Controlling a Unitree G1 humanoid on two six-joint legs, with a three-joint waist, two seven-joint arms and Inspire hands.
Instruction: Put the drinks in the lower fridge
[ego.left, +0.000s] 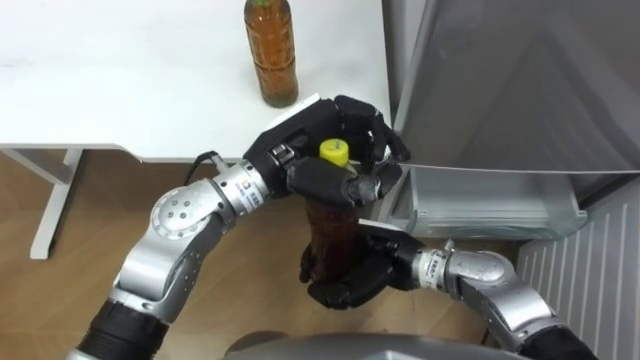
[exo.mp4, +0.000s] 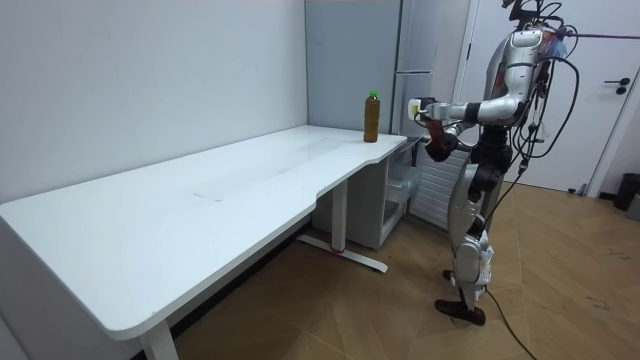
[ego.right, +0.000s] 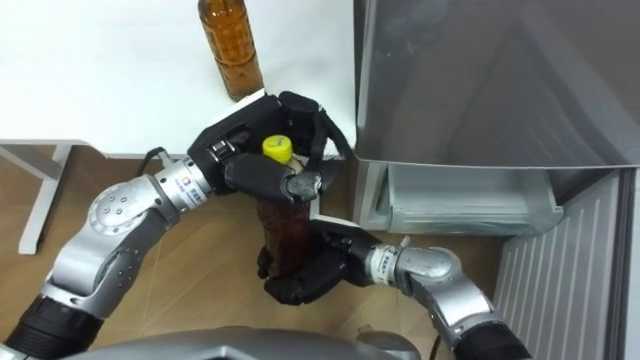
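One drink (ego.left: 330, 228), gripped by curled fingers of left hand (ego.left: 300, 145) and right hand (ego.left: 345, 283), faces the lower fridge (ego.left: 490, 205); second drink (ego.left: 271, 50) waits on the counter (ego.left: 120, 80).

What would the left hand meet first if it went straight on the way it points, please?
Most likely the grey fridge front, just above its open lower drawer; the left hand, curled round the bottle, points that way, though depth is unclear.

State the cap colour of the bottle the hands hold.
Yellow cap, best seen in the left eye view.
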